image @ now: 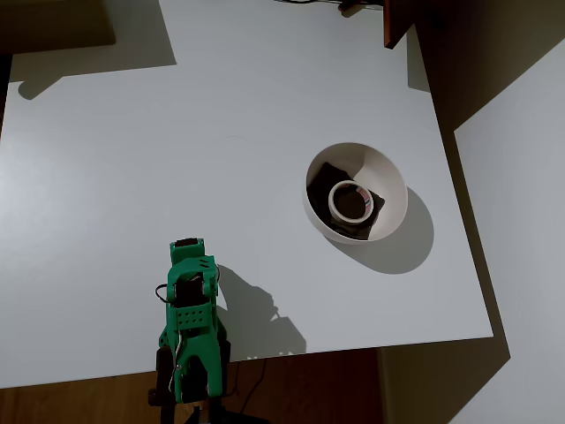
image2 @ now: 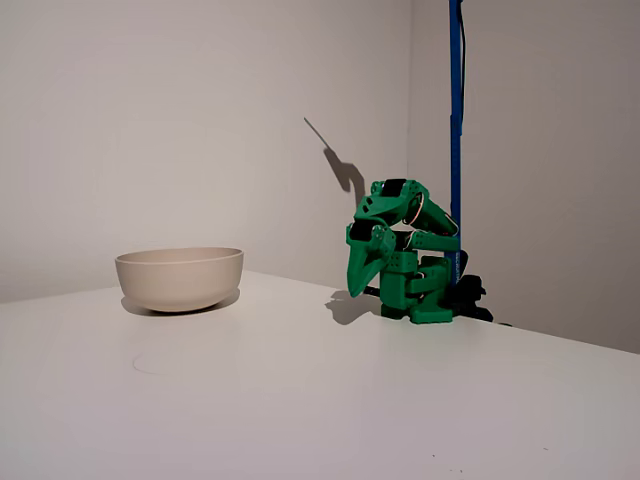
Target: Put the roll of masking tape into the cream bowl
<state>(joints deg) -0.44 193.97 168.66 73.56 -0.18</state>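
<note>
With the tape (image: 351,200) lying flat on the brown patch inside the bowl (image: 388,177), placement appears complete, and the arm (image: 190,322) sits folded at the table (image: 177,132) edge, gripper (image2: 362,270) closed and empty, so no further move seems required.

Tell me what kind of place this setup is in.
Probably a bare indoor test bench: a plain white table against blank walls, a small green arm folded at its edge, and the cream bowl holding the roll of masking tape.

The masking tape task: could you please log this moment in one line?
roll of masking tape: inside cream bowl | gripper: folded near base, holding nothing
</note>
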